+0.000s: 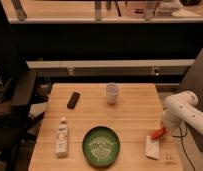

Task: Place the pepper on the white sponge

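**Pepper hovering over the sponge**

I am holding the small orange-red tapered pepper [158,133] with the gripper [162,130], fingers clamping it just above the flat white rectangular sponge [153,147] near the wooden surface [135,112] edge. I should be lowering squarely before releasing. The green round plate [101,146] sits beside, clear.

On the pale wooden table [130,112], the small orange-red tapered pepper [157,133] sits at the white arm's gripper [164,129] near the right edge, just above the flat white rectangular sponge [152,147]. A round dark-green plate [100,146] bears a lighter green pattern. The far cup [112,93] is white, the left bottle [61,137] whitish, the remote-like block [73,100] black.
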You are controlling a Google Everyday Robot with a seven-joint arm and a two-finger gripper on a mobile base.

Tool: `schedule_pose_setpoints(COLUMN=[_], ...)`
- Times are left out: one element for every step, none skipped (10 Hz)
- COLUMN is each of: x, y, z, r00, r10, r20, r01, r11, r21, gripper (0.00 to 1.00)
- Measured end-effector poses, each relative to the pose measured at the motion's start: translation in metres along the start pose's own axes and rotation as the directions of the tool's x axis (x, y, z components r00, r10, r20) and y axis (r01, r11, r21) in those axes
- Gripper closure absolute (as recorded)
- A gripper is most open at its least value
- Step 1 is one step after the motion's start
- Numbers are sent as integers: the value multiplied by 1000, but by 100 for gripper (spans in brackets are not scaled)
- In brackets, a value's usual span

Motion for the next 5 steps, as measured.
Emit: schedule_pose_setpoints(x=[-1, -3, -5, -7, -9], y=[2, 4, 6, 9, 12], z=[0, 0, 0, 1, 1], r00=[1000, 1000, 1000, 1000, 1000], r10=[-6, -11, -15, -19, -21], r20=[0, -1, -1, -1, -1], r01=[6, 11, 15, 19, 21], r11=[1000, 1000, 1000, 1000, 1000], r21=[0, -1, -1, -4, -6], gripper=[98, 98, 98, 98, 98])
